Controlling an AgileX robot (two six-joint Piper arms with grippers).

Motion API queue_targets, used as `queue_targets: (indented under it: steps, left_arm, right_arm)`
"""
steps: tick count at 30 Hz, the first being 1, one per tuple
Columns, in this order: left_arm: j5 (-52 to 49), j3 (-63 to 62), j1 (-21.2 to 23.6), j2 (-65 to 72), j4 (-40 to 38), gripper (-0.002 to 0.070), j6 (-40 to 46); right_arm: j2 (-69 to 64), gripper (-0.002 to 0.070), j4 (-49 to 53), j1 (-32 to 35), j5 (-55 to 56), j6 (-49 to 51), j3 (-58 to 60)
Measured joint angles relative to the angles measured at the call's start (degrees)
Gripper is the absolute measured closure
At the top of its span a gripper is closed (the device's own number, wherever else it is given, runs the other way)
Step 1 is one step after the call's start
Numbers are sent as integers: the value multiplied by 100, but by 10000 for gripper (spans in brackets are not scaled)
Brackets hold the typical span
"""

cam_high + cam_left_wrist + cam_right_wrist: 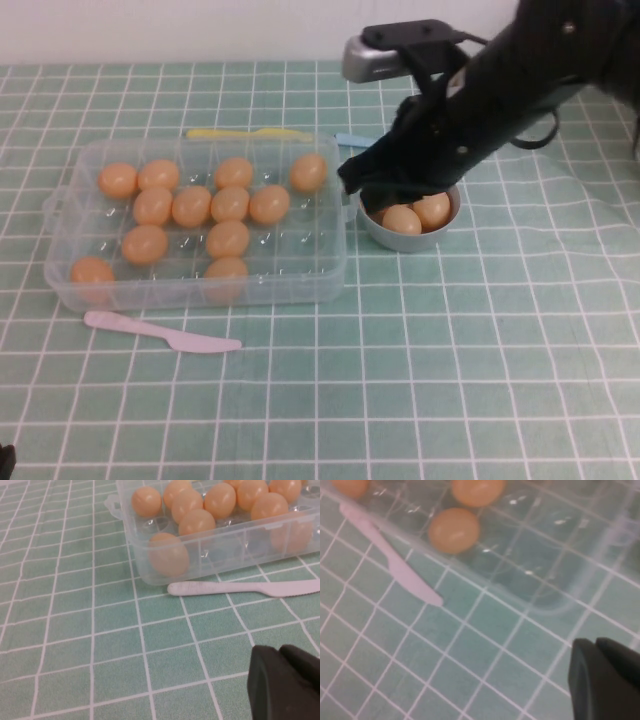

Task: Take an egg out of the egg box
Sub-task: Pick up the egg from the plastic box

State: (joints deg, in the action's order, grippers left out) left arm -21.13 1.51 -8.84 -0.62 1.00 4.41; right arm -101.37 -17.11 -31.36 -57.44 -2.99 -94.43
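Observation:
The clear plastic egg box stands at the left middle of the table and holds several orange-tan eggs, such as one egg at its far right. My right gripper hangs over the gap between the box's right end and a grey-blue bowl. In the right wrist view its fingers are together with nothing between them, over the cloth beside the box corner. My left gripper is shut and empty, low over the cloth in front of the box.
The bowl holds three eggs. A pink plastic knife lies in front of the box. It also shows in the left wrist view and the right wrist view. A yellow utensil and a blue one lie behind the box.

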Motion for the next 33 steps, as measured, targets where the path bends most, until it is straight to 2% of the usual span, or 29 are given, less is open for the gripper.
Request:
queue_targets:
  steps: [6,13,15,22,26,29,33]
  left_arm:
    - [0,0,0,0,0,679,0]
    - [0,0,0,0,0,678,0]
    - [0,0,0,0,0,678,0]
    - [0,0,0,0,0,678,0]
    - [0,0,0,0,0,679,0]
    - [0,0,0,0,0,679,0]
    - [0,0,0,0,0,679,0]
  right_arm:
    - [-869,694,276,-580,-455,133,-1065]
    - [-1633,675,302,-901,-699,160,-2094]
    - [-1787,629,258,-955,-723,173,-2281]
    - [-2317,344,212,-995,-626,906,-2695]
    - [-2519,302,516,-995,-155,1770,-2745]
    - [-2586,295,789,-995,222,2428,-2745]
    - [-2652,293,853,-961,560,2800,-2766]
